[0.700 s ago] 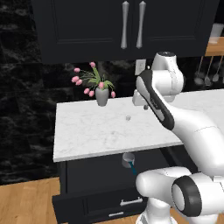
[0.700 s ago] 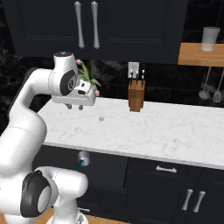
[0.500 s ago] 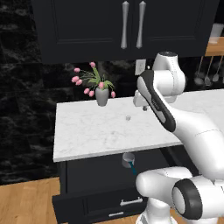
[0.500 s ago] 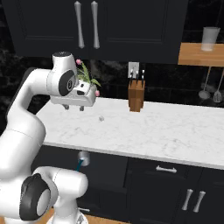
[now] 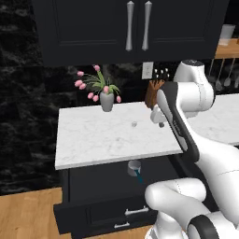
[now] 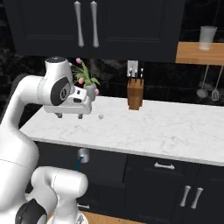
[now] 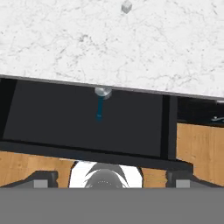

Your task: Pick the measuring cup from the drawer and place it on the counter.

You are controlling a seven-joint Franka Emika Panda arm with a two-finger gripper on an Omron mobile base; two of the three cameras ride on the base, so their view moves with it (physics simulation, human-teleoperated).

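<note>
One item outstanding: measuring cup [image 7: 103, 92], grey bowl with teal handle, lying in the open drawer [image 7: 65, 118] near its back, just under the counter [image 7: 87, 48] edge. Not yet picked.

Gripper [image 6: 69, 115]: raised above the counter's front portion, pointing down, holding nothing; fingers stand apart in the right base view, so judged open.

Drawer: pulled out, dark interior exposed, silver bar handle on its front.

Counter: white marble, bearing a vase of pink tulips [image 5: 106, 100], a knife block [image 6: 135, 93] and a small grey object [image 7: 126, 6] of unclear kind.

Progress, judged: access ready. Remaining: descent into drawer, grasp, lift, placement on counter.
</note>
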